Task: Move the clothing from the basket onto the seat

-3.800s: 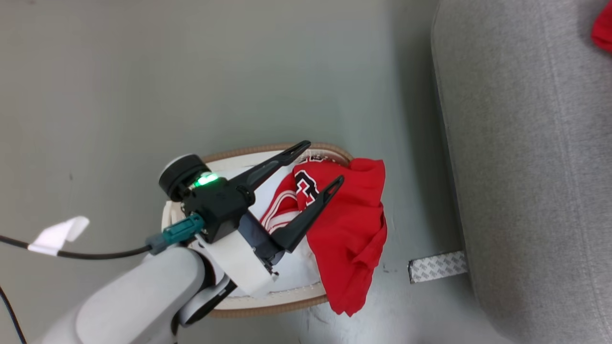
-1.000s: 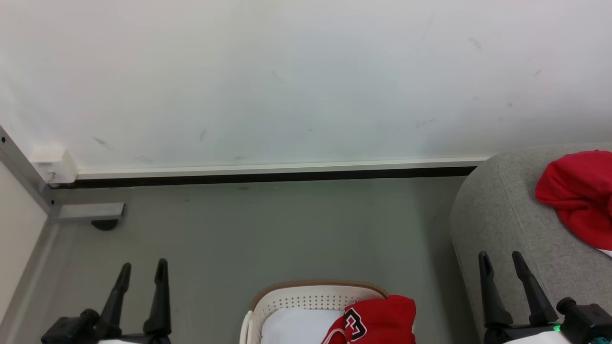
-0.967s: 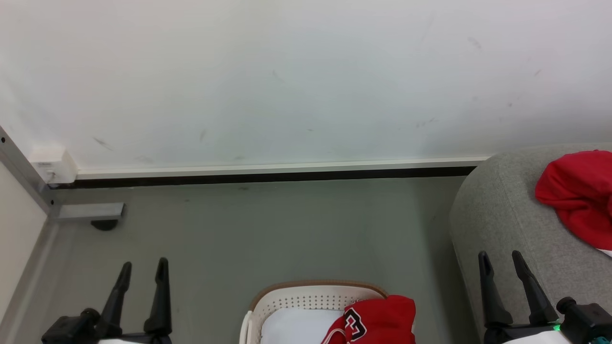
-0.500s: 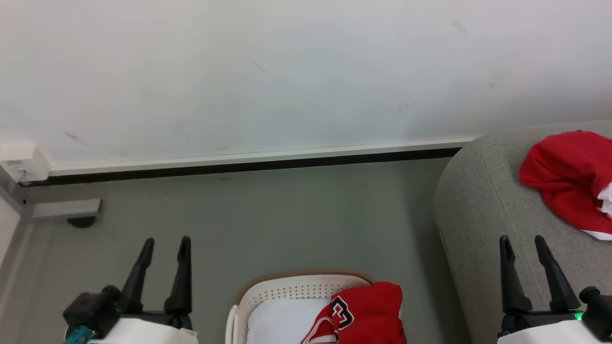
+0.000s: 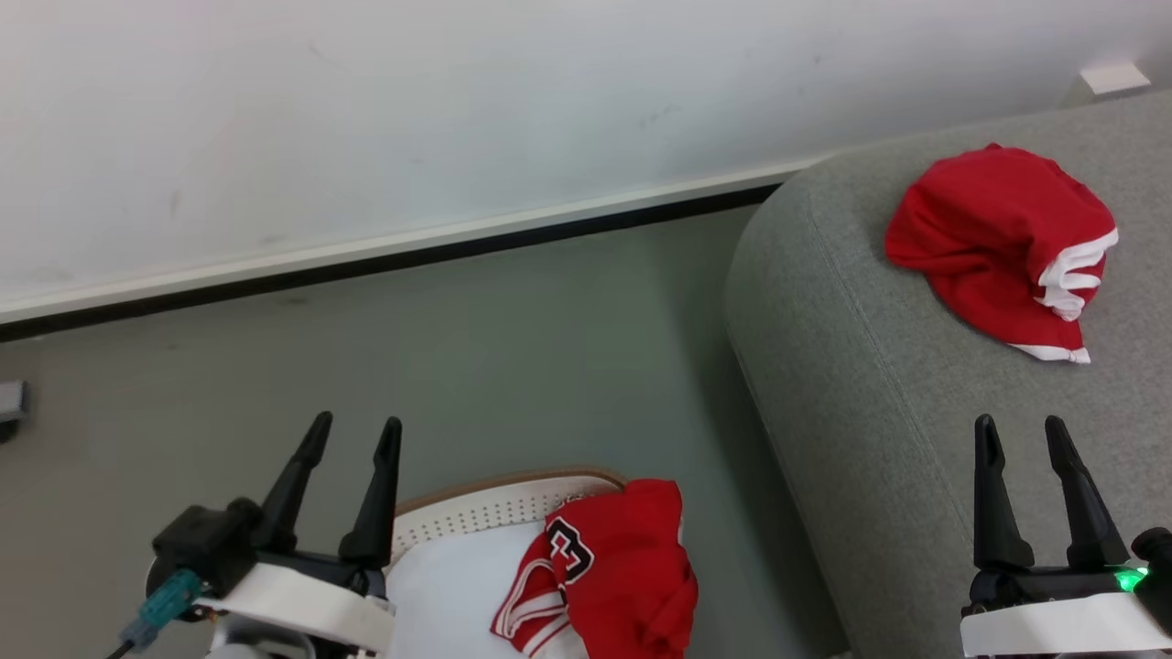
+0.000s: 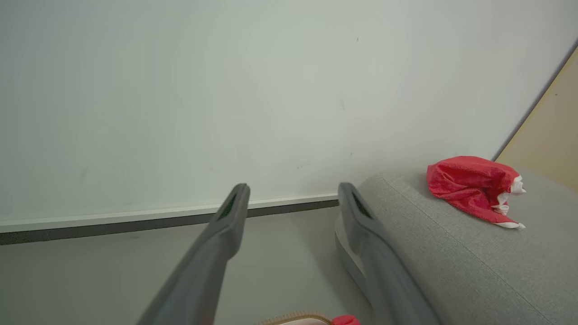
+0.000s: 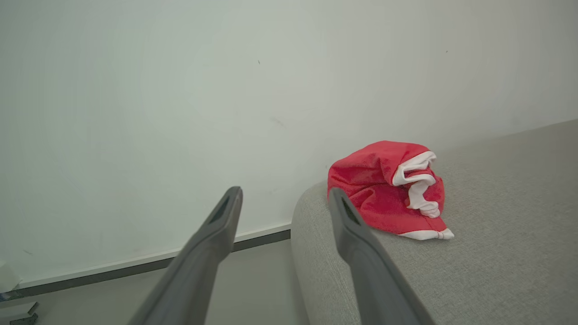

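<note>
A red jersey (image 5: pixel 623 567) with a black-and-white number hangs over the right rim of the cream basket (image 5: pixel 476 513) at the bottom centre of the head view. Red shorts (image 5: pixel 998 247) with white stripes lie crumpled on the grey seat (image 5: pixel 870 384) at the right; they also show as shorts (image 6: pixel 469 187) and shorts (image 7: pixel 388 194) in the wrist views. My left gripper (image 5: pixel 352 435) stands open and empty just left of the basket. My right gripper (image 5: pixel 1021 435) is open and empty over the seat's front part, well short of the shorts.
A white pad (image 5: pixel 449 595) lines the basket's inside. Grey floor (image 5: pixel 458 366) stretches between the basket and a white wall (image 5: pixel 366 119) with a dark baseboard. The seat's rounded corner (image 5: pixel 760 275) stands close to the basket's right.
The whole head view has shifted, bringing more of the seat and the shorts into sight, so the camera has turned right. Both grippers stay open and empty at the lower corners.
</note>
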Robot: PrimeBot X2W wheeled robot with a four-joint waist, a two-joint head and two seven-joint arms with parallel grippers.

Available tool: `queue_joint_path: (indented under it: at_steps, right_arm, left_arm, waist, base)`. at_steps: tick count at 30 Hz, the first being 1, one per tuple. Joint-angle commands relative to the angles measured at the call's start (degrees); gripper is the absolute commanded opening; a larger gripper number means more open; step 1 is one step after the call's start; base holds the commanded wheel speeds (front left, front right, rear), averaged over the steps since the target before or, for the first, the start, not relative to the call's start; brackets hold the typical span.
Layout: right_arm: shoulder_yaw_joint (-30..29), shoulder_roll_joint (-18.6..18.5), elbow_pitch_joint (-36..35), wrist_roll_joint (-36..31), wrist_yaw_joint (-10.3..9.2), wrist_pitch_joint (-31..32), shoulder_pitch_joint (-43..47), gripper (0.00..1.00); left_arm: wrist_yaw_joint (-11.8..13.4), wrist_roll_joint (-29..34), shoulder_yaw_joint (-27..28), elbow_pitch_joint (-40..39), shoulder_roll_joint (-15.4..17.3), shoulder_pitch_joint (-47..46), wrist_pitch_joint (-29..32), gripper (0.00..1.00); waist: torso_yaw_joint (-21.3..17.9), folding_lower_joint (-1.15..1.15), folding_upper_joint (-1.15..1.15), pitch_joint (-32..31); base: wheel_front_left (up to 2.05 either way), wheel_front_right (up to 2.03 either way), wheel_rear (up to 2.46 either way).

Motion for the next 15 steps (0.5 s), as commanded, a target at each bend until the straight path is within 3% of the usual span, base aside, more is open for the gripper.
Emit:
queue_joint_path:
  at_steps: [1, 8, 15]
  right_arm:
    - [-0.43, 0.19, -0.68, -0.15, -0.13, -0.2, -0.74, 1.0]
    - [-1.95, 0.63, -3.74, -0.5, -0.13, -0.17, -1.51, 1.0]
    - [-3.32, 0.62, -7.24, 3.39, -0.13, -0.18, -3.44, 1.0]
  left_arm:
    - [0.06, -0.19, -0.58, 0.58, 0.95, -1.15, 0.04, 1.0]
    - [0.07, 0.87, -5.38, 3.0, 4.33, -5.19, 3.29, 1.0]
    - [0.07, 2.59, -12.39, 7.14, 7.22, -10.98, 9.48, 1.0]
  waist:
    - [-2.54, -0.01, 0.0, 2.71]
    - [-5.33, -0.01, 0.0, 8.46]
    - [-6.47, -0.01, 0.0, 16.1]
  base:
    - [0.0, 0.0, 0.0]
    - [0.0, 0.0, 0.0]
    - [0.0, 0.0, 0.0]
